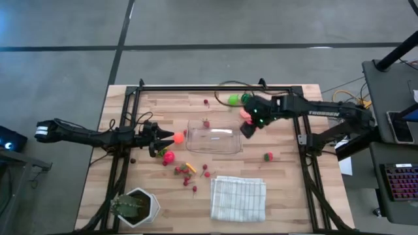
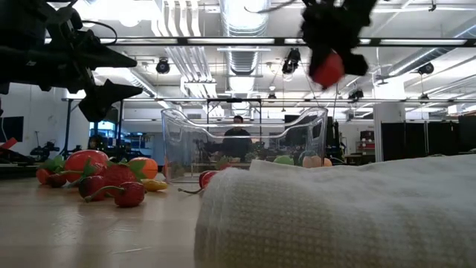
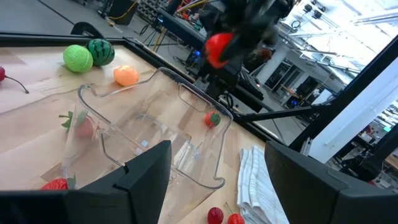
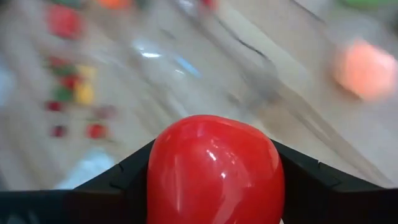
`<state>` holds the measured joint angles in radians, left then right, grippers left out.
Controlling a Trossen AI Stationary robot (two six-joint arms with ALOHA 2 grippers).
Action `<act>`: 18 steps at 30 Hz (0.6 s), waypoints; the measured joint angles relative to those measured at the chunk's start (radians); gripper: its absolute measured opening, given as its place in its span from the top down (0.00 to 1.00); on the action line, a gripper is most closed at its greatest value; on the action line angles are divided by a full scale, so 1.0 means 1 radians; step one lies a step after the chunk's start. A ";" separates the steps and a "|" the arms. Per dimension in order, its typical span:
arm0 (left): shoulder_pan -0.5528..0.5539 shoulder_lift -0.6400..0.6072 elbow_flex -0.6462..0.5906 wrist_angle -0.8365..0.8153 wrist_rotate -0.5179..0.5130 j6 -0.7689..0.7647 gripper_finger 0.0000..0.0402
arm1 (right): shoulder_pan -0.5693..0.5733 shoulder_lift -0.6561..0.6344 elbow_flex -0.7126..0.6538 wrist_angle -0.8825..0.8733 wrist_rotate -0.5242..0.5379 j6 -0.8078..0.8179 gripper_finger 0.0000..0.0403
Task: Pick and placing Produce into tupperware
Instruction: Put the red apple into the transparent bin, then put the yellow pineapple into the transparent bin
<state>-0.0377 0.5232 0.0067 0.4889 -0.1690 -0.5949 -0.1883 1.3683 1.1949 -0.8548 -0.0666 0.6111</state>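
Carrying: my right gripper is pinched on a glossy red fruit, lifted clear of the table, just off the right end of the tupperware.
Step in hand: I judge this is the carry toward the container; the drop is not yet done.
Doing it well: I want the fruit over the middle of the clear tub, low between its walls, before I let go, since a round piece could bounce off the rim.
Tupperware: it sits near the table's centre; whether anything lies inside I cannot tell.
Left gripper: spread and empty, raised by the tub's left end, beside an orange ball and a pink piece.
Other produce: small red berries toward the front edge; a green ball near the back edge; a strawberry right of the tub.
Around: folded white cloth at the front edge, potted plant at the front-left corner.
In the way: only the tub's near wall, as I judge it.
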 joint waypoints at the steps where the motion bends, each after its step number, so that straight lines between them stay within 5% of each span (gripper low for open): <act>1: 0.000 0.000 0.000 0.000 0.000 0.000 0.39 | 0.000 0.026 0.030 0.024 -0.031 -0.015 0.38; 9: 0.000 -0.001 0.000 0.003 0.000 -0.007 0.39 | 0.031 0.344 0.240 -0.030 -0.134 -0.121 0.31; 12: 0.000 -0.002 0.000 0.026 0.002 -0.153 0.39 | 0.033 0.425 0.298 -0.118 -0.129 -0.146 0.26; 18: 0.001 -0.002 0.000 0.028 0.003 -0.238 0.39 | 0.043 0.421 0.377 -0.205 0.118 -0.135 0.15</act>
<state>-0.0364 0.5213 0.0067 0.5167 -0.1661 -0.8326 -0.1452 1.7896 1.5718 -1.0595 0.0519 0.4763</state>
